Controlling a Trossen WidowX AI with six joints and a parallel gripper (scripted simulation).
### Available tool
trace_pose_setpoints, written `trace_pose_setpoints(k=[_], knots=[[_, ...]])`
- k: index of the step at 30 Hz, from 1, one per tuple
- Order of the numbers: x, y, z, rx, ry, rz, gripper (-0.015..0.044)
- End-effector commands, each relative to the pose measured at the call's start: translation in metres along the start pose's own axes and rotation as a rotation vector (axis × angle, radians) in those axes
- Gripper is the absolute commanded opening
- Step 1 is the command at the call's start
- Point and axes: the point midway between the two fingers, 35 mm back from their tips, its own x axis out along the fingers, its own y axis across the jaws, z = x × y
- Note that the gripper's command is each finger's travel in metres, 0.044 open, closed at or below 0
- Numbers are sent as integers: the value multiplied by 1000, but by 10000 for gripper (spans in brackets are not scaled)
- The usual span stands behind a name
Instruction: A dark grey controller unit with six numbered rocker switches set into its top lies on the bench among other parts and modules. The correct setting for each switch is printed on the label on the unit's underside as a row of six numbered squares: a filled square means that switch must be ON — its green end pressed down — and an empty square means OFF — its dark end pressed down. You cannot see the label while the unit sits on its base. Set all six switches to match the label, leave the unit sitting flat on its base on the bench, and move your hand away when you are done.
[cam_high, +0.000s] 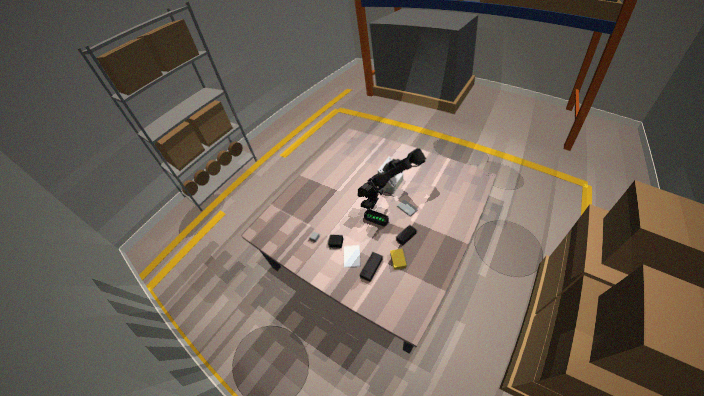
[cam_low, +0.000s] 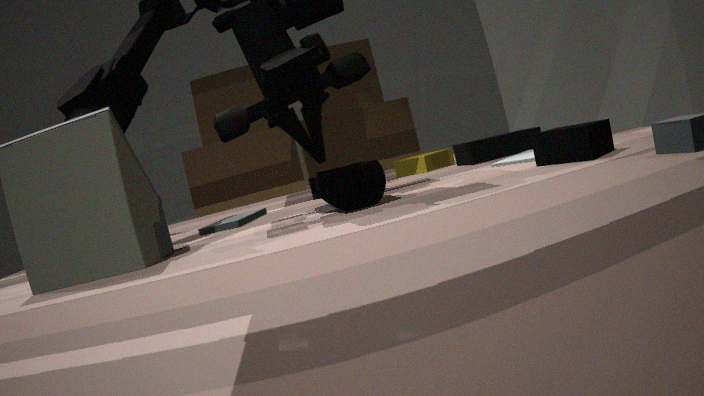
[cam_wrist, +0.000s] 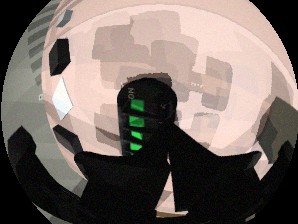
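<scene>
The dark controller unit (cam_high: 376, 220) (cam_low: 352, 186) (cam_wrist: 149, 90) rests on the bench with its switch side up. The top view shows a row of green switch ends on it. The wrist view shows several green ends beside the printed "ON"; the fingers hide the rest of the row. Which ends are pressed down I cannot tell, and the underside label is hidden. My gripper (cam_high: 369, 206) (cam_low: 321, 160) (cam_wrist: 166, 125) is shut and empty, tilted, with its tips just above one edge of the unit. Whether they touch it I cannot tell.
A thin grey plate (cam_high: 407, 208) (cam_low: 234, 221) and a black block (cam_high: 406, 235) lie near the unit. Farther off are a yellow block (cam_high: 398, 259) (cam_low: 424, 163), a long black block (cam_high: 371, 266), a white card (cam_high: 351, 256), a squarish black block (cam_high: 335, 241) and a small grey block (cam_high: 314, 236).
</scene>
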Motion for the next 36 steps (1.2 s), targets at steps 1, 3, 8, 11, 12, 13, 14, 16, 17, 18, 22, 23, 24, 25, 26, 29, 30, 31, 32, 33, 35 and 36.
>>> trace_pose_setpoints(k=[1, 3, 8, 11, 12, 13, 14, 16, 17, 18, 22, 23, 24, 25, 26, 29, 30, 31, 32, 33, 35, 36], knots=[[-2, -15, 4, 9, 0, 45, 0], [-3, -21, 6, 15, -3, 71, 0], [-3, -24, 8, 18, -4, 80, 0], [-3, -24, 8, 18, -4, 80, 0], [-3, -22, 8, 13, -7, 78, 0], [-3, -22, 8, 13, -7, 78, 0], [-3, -21, 7, 14, -8, 76, 26], [-4, -15, 4, 14, -16, 57, 79], [-4, -11, 0, 15, -22, 43, 105], [-4, -7, -3, 15, -28, 29, 131], [-6, 9, -19, 15, -55, -27, 236], [-7, 13, -24, 15, -62, -41, 263], [-7, 17, -29, 13, -70, -55, 289], [-8, 20, -34, 12, -78, -68, 315], [-8, 23, -40, 11, -86, -82, 341], [-11, 31, -56, 7, -110, -121, 420], [-13, 33, -62, 5, -118, -134, 440], [-14, 36, -68, 4, -126, -146, 440], [-15, 37, -75, 3, -134, -159, 440], [-17, 39, -81, 1, -142, -171, 440], [-21, 42, -94, -2, -159, -196, 440], [-22, 43, -99, -4, -166, -206, 440]])
